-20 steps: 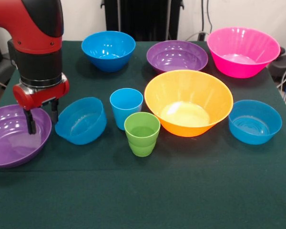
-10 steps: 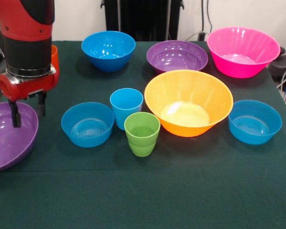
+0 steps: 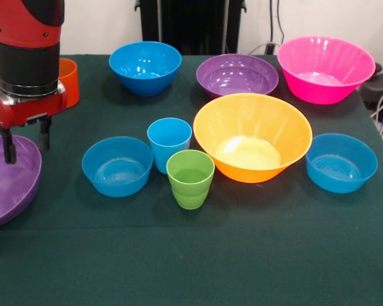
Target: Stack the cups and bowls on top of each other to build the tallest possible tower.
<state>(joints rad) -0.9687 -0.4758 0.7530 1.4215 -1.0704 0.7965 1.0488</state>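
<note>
My gripper (image 3: 26, 144) hangs at the far left, open, with its two fingers astride the right rim of a wide purple bowl (image 3: 5, 186). That bowl is tilted and partly cut off by the picture's left edge. Behind the arm stands an orange cup (image 3: 69, 81), half hidden. A light blue cup (image 3: 169, 143) and a green ridged cup (image 3: 190, 179) stand together mid-table. Beside them sit a small blue bowl (image 3: 117, 166) and the large orange-yellow bowl (image 3: 252, 137). No tower shows; every piece stands alone.
Along the far side sit a blue bowl (image 3: 145, 66), a second purple bowl (image 3: 237, 74) and a large pink bowl (image 3: 325, 69). Another blue bowl (image 3: 341, 163) rests at the right. The dark green cloth (image 3: 242, 261) covers the table.
The gripper has moved left and the purple bowl has gone left with it, tilting more. The nearby blue bowl, tipped a second ago, has settled flat. The orange cup has come into sight.
</note>
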